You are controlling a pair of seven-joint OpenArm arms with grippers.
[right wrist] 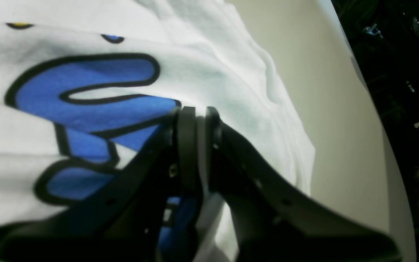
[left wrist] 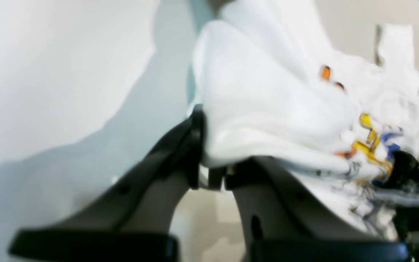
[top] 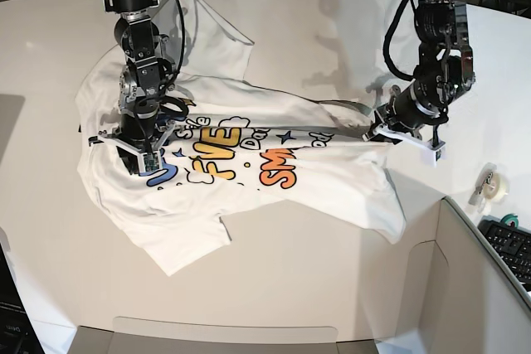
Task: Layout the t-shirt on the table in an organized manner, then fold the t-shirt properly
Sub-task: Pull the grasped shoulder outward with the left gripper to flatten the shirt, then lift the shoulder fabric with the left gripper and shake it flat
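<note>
White table (top: 332, 6), rumpled t-shirt (top: 249, 180) (print up), both fingers (left wrist: 209, 178) (right wrist: 196, 120) pinching fabric

Right wrist view. The right gripper (right wrist: 196, 120) is seen from behind, its dark jaws drawn together on a pinched fold of the t-shirt (right wrist: 209, 72). White fabric is bunched and creased around the tips. A blue bubble letter (right wrist: 86, 87) with a thick black outline is spread across the cloth to the left, partly hidden by the left finger. The pale table (right wrist: 340, 109) is exposed to the right, its curved edge met by a dark background.
</note>
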